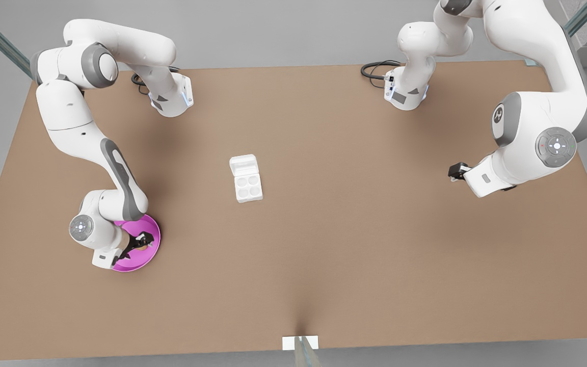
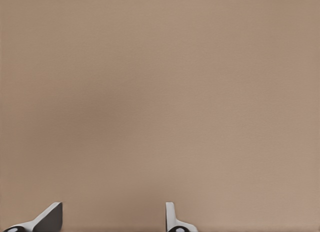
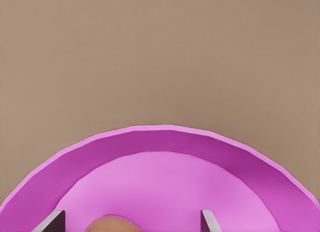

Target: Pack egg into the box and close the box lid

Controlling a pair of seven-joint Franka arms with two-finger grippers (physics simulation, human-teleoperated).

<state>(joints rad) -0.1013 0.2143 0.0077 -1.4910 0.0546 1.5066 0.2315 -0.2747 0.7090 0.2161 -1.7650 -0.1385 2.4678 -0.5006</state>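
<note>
The tan egg lies in the pink plate at the front view's left. My right gripper hangs over the plate, open, its fingers either side of the egg on the plate; the gripper's midpoint is just beside it. The white box sits mid-table with its four cups bare and the box lid folded back flat. Far off at the front view's right, my left gripper waits above bare table, open with nothing between its fingers.
The brown table spreads wide between plate, box and the waiting arm. Both arm bases with black cables stand at the far edge. A small white tab marks the near edge.
</note>
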